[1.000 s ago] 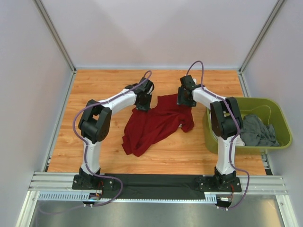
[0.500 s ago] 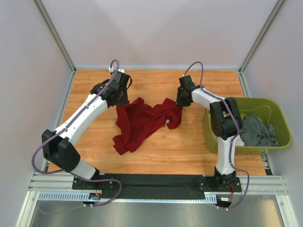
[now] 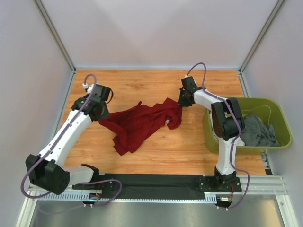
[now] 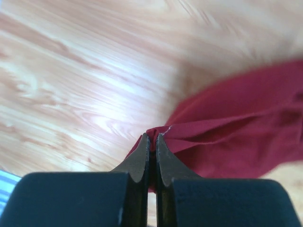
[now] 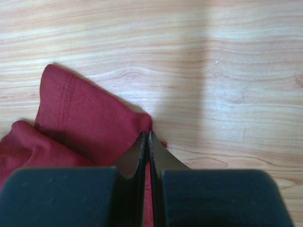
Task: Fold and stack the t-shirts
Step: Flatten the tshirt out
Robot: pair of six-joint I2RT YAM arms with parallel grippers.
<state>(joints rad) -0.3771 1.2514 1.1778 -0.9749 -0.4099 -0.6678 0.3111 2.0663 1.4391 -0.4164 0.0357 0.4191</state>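
Over at the left of the overhead view, the left gripper (image 3: 101, 116) is raised well above the wooden table (image 3: 142, 82). Its jaws are pressed together on a fold at the left edge of the dark red t-shirt (image 3: 142, 124), and the wrist view shows a thin pinch of red cloth caught right at the tips. From there the shirt runs rightward across the middle of the frame, rumpled and drawn into a long band, with a loose flap trailing toward the lower middle. A small white neck label (image 3: 168, 122) shows near its right end. At that end, upper centre-right, the right gripper (image 3: 182, 102) is down on the cloth with its jaws closed, nipping the shirt's edge not far from a stitched hem (image 5: 66, 94). At the far right the olive-green tub (image 3: 280, 118) stands at the table's edge, and a dark grey t-shirt (image 3: 255, 131) lies crumpled inside it
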